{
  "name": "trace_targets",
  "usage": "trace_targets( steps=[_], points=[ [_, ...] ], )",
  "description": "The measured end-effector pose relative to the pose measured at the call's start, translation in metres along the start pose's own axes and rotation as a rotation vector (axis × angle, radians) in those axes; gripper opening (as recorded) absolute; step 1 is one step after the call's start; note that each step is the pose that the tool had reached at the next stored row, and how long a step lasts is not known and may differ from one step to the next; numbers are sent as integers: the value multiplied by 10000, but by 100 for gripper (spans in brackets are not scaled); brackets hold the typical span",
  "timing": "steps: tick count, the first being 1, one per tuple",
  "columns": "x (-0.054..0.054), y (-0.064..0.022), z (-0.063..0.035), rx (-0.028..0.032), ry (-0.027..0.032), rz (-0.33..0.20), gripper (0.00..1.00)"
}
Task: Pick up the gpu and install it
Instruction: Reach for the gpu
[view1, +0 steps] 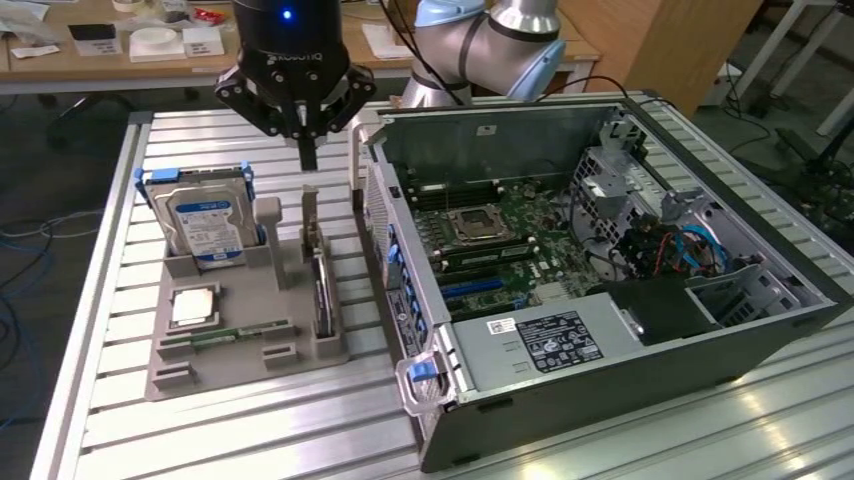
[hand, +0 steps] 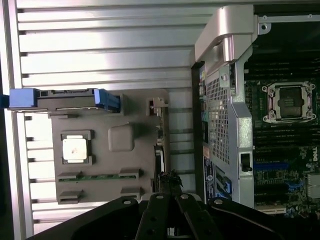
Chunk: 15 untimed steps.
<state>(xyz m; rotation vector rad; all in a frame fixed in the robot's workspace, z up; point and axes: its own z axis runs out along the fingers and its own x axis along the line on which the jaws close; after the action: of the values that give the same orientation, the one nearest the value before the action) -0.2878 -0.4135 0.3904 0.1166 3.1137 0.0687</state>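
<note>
Slatted aluminium table (view1: 267, 435): grey tray (view1: 227, 378) slots gpu (view1: 320, 290) upright on edge, graspable; gripper (view1: 308, 152) hangs just above, jaws pressed together, empty.

There is one grey holder (view1: 220, 380) on one slatted metal table (view1: 240, 440). The holder carries four parts, one of each kind: one hard drive (view1: 207, 218) upright at one end, one processor chip (view1: 195, 305) near its middle, one memory stick (view1: 240, 333) just beside the chip, and one gpu (view1: 320, 290) along its edge. Next to the holder, on the gpu side, is one open computer case (view1: 601, 400). Above the holder is one gripper (view1: 308, 162).
</note>
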Motion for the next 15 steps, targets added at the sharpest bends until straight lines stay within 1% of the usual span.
trace_targets(
  steps=[4, 11, 15],
  points=[
    [-3, -45, -1, 0, 0, 0, 11],
    [-3, -49, -2, 2, 0, -1, 11],
    [-3, -82, -3, 4, 0, -1, 11]
  ],
)
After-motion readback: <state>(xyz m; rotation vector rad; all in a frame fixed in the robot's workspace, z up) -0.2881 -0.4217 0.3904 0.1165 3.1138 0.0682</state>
